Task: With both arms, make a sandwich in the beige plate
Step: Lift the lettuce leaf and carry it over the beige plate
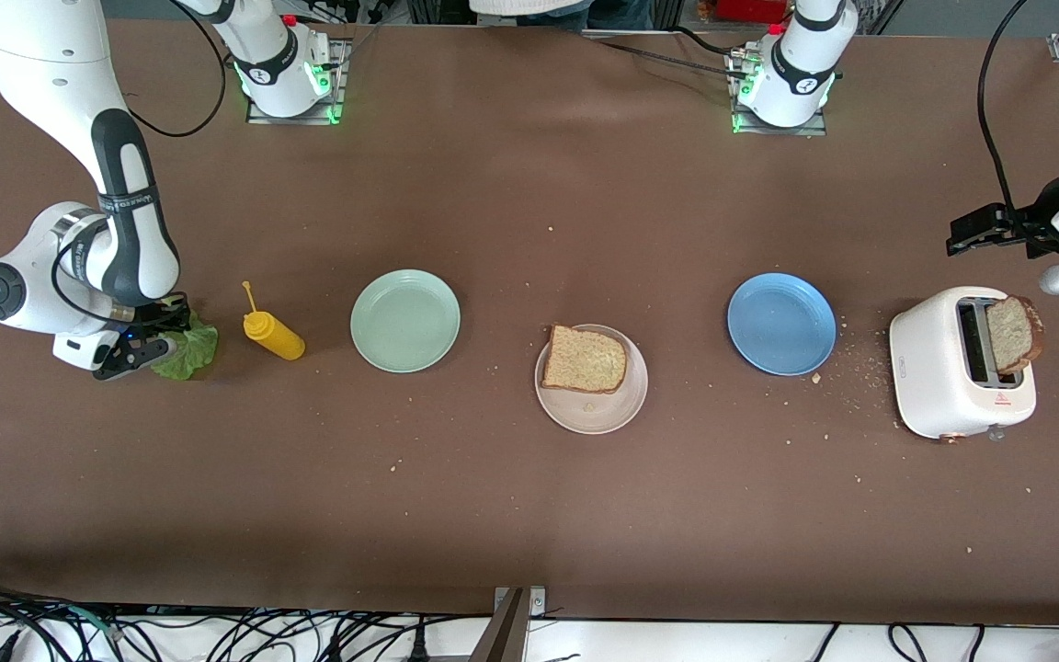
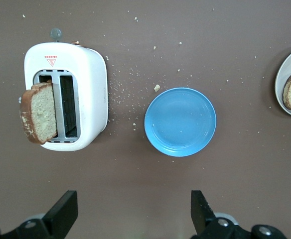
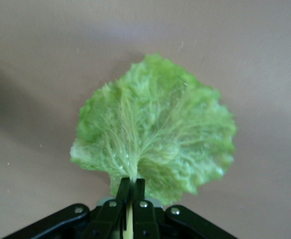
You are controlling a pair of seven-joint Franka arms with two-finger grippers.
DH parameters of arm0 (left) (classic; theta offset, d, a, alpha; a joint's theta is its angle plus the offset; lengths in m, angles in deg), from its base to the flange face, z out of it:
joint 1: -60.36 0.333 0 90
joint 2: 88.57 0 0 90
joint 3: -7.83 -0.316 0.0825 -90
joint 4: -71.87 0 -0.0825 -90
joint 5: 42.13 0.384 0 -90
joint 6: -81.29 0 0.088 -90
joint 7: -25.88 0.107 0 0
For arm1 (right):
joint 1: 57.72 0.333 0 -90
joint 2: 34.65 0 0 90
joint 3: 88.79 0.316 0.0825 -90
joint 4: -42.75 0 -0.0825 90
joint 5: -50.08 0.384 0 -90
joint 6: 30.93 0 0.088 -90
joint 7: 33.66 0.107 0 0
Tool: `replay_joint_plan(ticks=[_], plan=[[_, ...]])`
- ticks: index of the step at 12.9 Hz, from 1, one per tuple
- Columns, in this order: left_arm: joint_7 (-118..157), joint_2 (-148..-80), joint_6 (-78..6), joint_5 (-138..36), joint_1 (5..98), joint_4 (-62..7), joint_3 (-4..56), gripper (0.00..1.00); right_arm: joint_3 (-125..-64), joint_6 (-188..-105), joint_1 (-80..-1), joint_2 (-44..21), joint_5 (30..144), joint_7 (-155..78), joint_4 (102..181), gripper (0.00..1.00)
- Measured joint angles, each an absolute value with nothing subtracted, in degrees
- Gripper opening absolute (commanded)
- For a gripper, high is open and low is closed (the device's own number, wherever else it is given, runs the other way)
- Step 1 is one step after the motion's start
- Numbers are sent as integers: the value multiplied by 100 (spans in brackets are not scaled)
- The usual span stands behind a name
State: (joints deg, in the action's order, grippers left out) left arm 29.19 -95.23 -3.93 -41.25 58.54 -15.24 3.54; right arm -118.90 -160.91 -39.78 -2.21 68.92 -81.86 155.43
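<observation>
Round pale pinkish-beige plate (image 1: 591, 405) sits nearest the front camera, mid-table, one slice of brown speckled wholegrain toast (image 1: 584, 359) lying flat on it, nothing on top yet. A bit farther: white two-slot toaster (image 1: 960, 375) toward the left arm's end, second brown toast slice (image 1: 1013, 334) leaning out of its slot, crumbs around. Same row: round blue plate (image 1: 781, 323), round mint-green plate (image 1: 405, 320), yellow squeeze bottle (image 1: 272, 333), all three unused. Toward the right arm's end, ruffled green lettuce leaf (image 3: 153, 132) lies on the brown table (image 1: 493, 515); right gripper (image 3: 130, 191) is down on it, jaws pinched tight on the leaf's stem end. Left gripper (image 2: 130, 211) waits in the air over bare table beside the toaster and blue plate, fingers spread wide, holding nothing. Progress, judged: base slice done; lettuce gripped but not carried over; top slice not yet out of the toaster, so well under half
</observation>
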Motion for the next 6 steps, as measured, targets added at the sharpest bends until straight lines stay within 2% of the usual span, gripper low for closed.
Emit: replay_joint_plan(ticks=[2, 6], plan=[[2919, -9523, -393, -4125, 5853, -1524, 354, 100, -11953, -15686, -3977, -228, 6876, -8253, 15094, 0], [2919, -9523, -393, -4125, 5853, -1524, 354, 100, -12184, -14343, -3986, -279, 6655, -8345, 13856, 0]])
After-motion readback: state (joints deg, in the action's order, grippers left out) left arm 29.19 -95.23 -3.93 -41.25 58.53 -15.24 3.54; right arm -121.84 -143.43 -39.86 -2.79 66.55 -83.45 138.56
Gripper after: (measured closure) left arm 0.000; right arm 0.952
